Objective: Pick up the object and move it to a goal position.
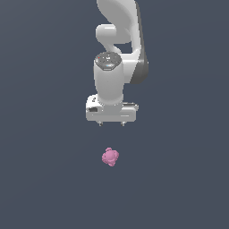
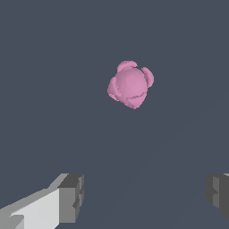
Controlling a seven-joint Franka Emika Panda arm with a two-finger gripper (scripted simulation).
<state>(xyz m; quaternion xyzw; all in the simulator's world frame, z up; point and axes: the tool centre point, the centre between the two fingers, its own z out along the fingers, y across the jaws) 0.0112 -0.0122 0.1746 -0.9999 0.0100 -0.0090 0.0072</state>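
The object is a small pink knobbly blob (image 1: pixel 110 156) lying on the dark grey floor in the exterior view, below the arm in the picture. In the wrist view the blob (image 2: pixel 130 85) lies apart from the fingers, with clear floor between. My white gripper (image 1: pixel 111 124) points down and hangs above and behind the blob, not touching it. Its two fingertips (image 2: pixel 71 197) stand wide apart with nothing between them. The gripper (image 2: pixel 144 197) is open and empty.
The flat dark grey floor (image 1: pixel 44 179) fills both views. The white arm (image 1: pixel 118 44) rises behind the gripper to the top of the exterior view. No other objects or edges show.
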